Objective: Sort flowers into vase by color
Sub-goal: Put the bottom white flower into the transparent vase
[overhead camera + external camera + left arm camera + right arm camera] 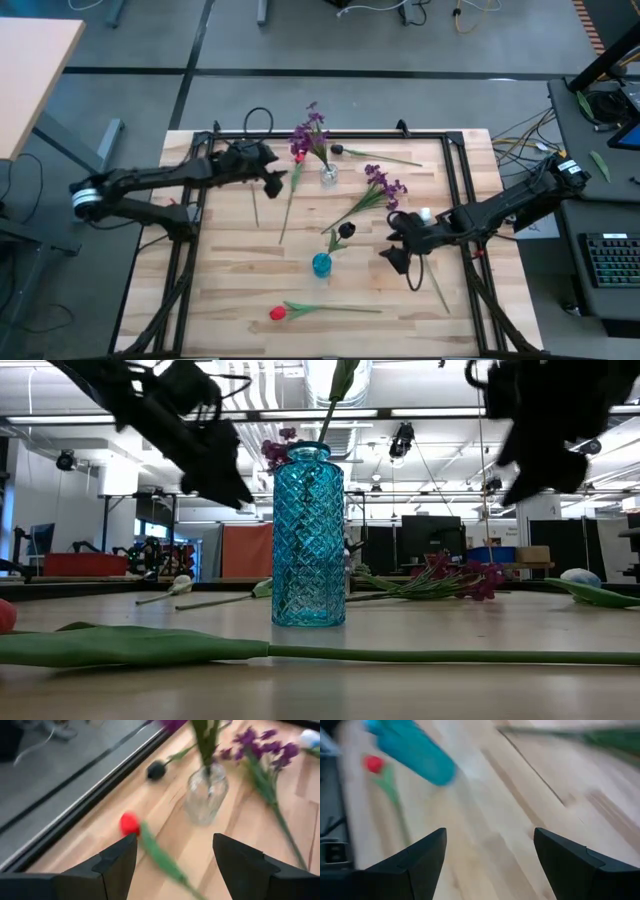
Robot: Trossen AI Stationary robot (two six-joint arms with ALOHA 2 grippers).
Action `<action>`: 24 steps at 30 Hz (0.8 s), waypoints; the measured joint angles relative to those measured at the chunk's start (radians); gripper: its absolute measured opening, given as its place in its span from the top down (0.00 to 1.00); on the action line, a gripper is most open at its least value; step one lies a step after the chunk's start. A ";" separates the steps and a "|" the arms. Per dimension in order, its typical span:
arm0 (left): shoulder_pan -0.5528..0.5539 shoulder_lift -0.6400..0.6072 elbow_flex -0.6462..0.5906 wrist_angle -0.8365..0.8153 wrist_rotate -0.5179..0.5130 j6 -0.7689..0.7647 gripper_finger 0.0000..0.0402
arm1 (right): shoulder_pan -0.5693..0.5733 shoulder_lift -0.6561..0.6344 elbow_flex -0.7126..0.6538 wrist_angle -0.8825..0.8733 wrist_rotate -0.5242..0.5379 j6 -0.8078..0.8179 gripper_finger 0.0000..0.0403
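Overhead, a wooden table (240, 290) fills the centre of the frame, with one dark arm entering from each side. The left gripper (274, 183) sits in the upper-left part of the tabletop; its wrist view shows both fingers (115, 865) spread wide apart with nothing between them. Just right of it in the high view, a red tulip (297, 173) lies with its green stem running down and to the left. A clear glass vase (328, 175) stands at upper centre and holds a purple flower (312, 130). To the right of that vase lies a near-black bloom (338, 149), its thin stem pointing toward the right edge of the table.

At centre frame, a loose purple flower spray (382, 184) lies flat on the wood. Below it stands a blue glass vase (321, 264) containing one dark flower (345, 231); in the low view the same vase (308, 535) appears upright at centre. A second red tulip (279, 313) lies at lower centre, stem extending right.

The right gripper (393, 258) hovers right of the blue vase; its wrist view shows the fingers (420, 865) wide apart and empty. Near its arm, a white bud (425, 214) rests on the table, and another green stem (438, 290) lies below and to the right of the gripper.
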 joint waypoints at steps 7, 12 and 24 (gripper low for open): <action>-0.142 -0.187 -0.120 -0.039 -0.013 -0.208 0.39 | 0.000 0.001 0.000 -0.403 -0.002 0.345 0.28; -0.348 -0.261 -0.263 0.186 -0.106 -0.336 0.39 | 0.000 0.001 -0.016 -0.560 0.002 0.474 0.28; -0.780 -0.214 -0.311 0.345 -0.526 -0.450 0.39 | 0.000 0.002 -0.201 -0.360 -0.088 0.593 0.41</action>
